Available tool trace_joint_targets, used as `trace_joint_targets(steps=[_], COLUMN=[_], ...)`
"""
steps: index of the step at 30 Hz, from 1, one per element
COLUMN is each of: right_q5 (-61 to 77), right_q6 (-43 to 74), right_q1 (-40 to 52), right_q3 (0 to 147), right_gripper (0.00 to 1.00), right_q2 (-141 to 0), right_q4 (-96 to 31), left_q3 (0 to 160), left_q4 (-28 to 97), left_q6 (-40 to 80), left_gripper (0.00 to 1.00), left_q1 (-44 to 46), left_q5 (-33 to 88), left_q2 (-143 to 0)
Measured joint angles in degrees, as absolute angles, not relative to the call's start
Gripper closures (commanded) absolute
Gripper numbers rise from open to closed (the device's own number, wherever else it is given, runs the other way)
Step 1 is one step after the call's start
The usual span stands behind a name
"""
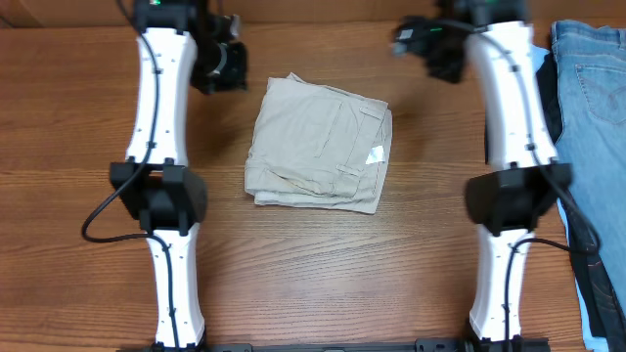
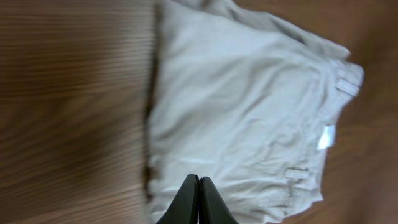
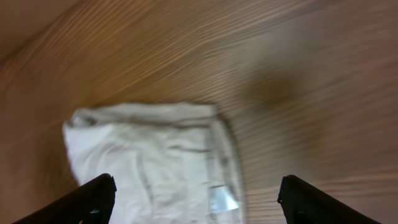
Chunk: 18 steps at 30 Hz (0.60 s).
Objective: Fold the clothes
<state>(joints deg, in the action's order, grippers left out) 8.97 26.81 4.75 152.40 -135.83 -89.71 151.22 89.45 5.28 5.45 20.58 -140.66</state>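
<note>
The beige garment (image 1: 318, 144) lies folded into a compact rectangle at the middle of the wooden table, its small white label (image 1: 375, 154) near its right edge. It also shows in the left wrist view (image 2: 249, 112) and the right wrist view (image 3: 149, 162). My left gripper (image 1: 223, 61) hovers at the back left of the garment, apart from it; its fingers (image 2: 199, 186) are shut and empty. My right gripper (image 1: 430, 44) is raised at the back right, apart from the garment; its fingers (image 3: 196, 193) are wide open and empty.
Blue denim jeans (image 1: 595, 98) lie along the table's right edge, with a dark garment (image 1: 599, 284) beside and below them. The wooden table (image 1: 323, 274) surrounds the folded garment. Both arm bases stand at the front.
</note>
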Motion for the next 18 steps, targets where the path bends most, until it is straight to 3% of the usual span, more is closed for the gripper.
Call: trace_joint_targets(steps=[5,18], right_q5=[9.17,9.65], right_q6=[26.98,26.96], right_q1=[-3.14,-5.48], right_q3=[152.42,152.44], right_gripper=[0.10,0.10], right_q2=[-135.83,-135.83], right_q4=[-93.73,-94.30], left_q3=[144.14,127.37], left_q4=[85.60,74.67], left_q6=[4.45,4.25], left_gripper=[0.96,0.96], left_q1=[11.07,17.12], left_q5=[23.86,26.06], left_q2=[-141.16,-141.58])
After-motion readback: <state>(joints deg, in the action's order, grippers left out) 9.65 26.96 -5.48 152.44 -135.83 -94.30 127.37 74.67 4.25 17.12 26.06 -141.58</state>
